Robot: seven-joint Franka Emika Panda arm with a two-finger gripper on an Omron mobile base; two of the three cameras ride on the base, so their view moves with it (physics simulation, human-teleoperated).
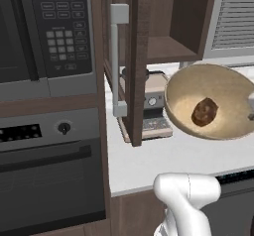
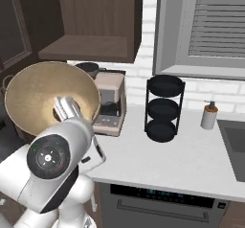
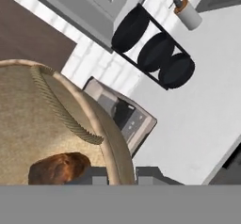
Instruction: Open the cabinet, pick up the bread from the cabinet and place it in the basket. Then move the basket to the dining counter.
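Bread (image 1: pixel 204 112) lies inside the basket (image 1: pixel 223 88), which hangs tilted in the air above the white tabletop (image 1: pixel 163 155), beside the coffee machine (image 1: pixel 155 101). The end effector (image 3: pixel 123 175) is clamped on the basket's rim, one finger (image 3: pixel 96 175) inside and one outside. The cabinet (image 1: pixel 135 56) door stands open.

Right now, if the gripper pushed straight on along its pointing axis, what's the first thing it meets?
The gripper is already clamped on the basket rim, so it carries that along. Beyond the rim, the hand view's line leads to the coffee machine on the white counter; probably that first, though depth is unclear.
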